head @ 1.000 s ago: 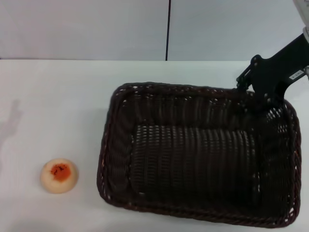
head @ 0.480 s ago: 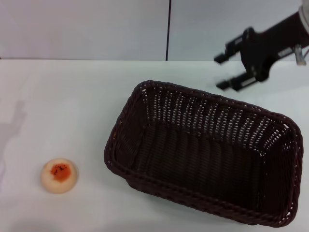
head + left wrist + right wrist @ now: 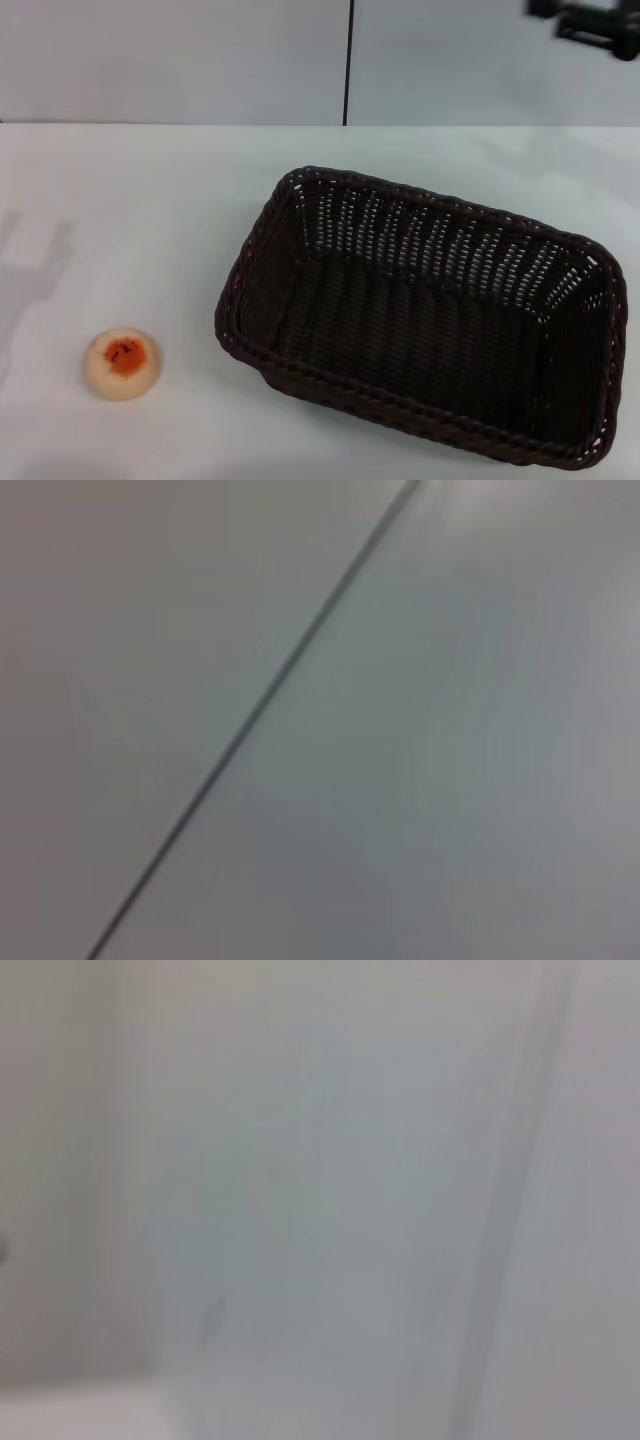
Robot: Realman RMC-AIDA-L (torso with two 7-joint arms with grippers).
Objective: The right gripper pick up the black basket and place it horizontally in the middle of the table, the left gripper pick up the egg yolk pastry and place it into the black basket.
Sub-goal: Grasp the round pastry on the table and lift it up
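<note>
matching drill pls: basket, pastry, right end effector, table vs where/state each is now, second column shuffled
Column 1:
1. black basket
2. egg yolk pastry
3. right end effector
4. table

Column 2:
A. top right corner of the head view, off the table
B. white, bearing both items
C. lying at the table's near left
D. standing empty, centre-right of the table

Pairs: 1-D, 2-C, 3-A, 4-B

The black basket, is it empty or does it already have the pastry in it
Empty. The black basket shows only bare weave inside; the egg yolk pastry sits apart on the table.
</note>
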